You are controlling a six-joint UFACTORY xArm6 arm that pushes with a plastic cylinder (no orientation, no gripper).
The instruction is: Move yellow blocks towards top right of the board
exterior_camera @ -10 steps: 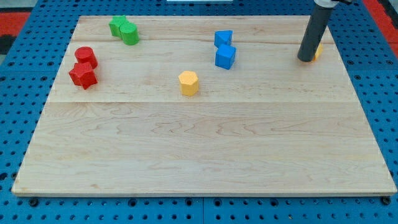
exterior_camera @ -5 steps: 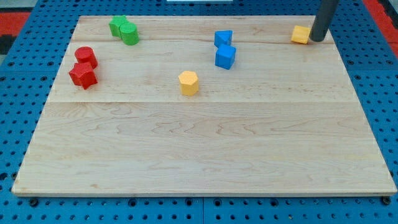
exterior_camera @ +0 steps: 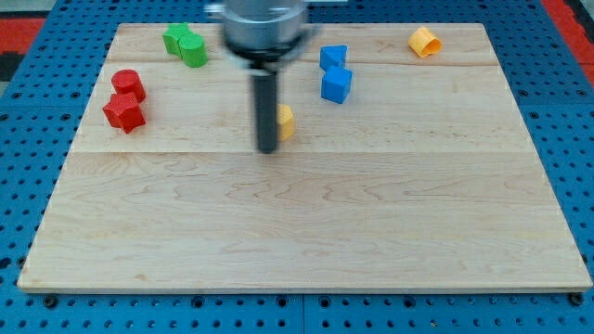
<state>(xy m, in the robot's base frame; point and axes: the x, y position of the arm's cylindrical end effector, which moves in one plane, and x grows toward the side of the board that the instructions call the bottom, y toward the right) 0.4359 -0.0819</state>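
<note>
So since the last couple of frames we've swung our rod all the way over from the top right corner to the middle of the board, and the small yellow block (exterior_camera: pixel 425 42) we were next to up there has shifted a bit toward the view's left along the top edge. Right now my tip (exterior_camera: pixel 268 148) sits on the wooden board (exterior_camera: pixel 306 232) just at the view's left and bottom side of the yellow hexagon block (exterior_camera: pixel 286 122), and the rod covers the left part of that block, so we can't really say if it's touching or just beside it. There's nothing to open or close on this tool, it's just a plain dark rod and it isn't holding anything. The whole near half of the board below the tip is bare wood. Going further back, at the view's left we've got a red star-ish block (exterior_camera: pixel 122 112) with a red cylinder (exterior_camera: pixel 127 84) touching it just above. Right of the rod are two blue blocks, the nearer blue cube (exterior_camera: pixel 336 85) and the farther blue triangular block, stacked up close in the view. At the very back left sits a pair of green blocks (exterior_camera: pixel 185 44) pressed together, and the small yellow block rests near the top right, just short of the corner.
</note>
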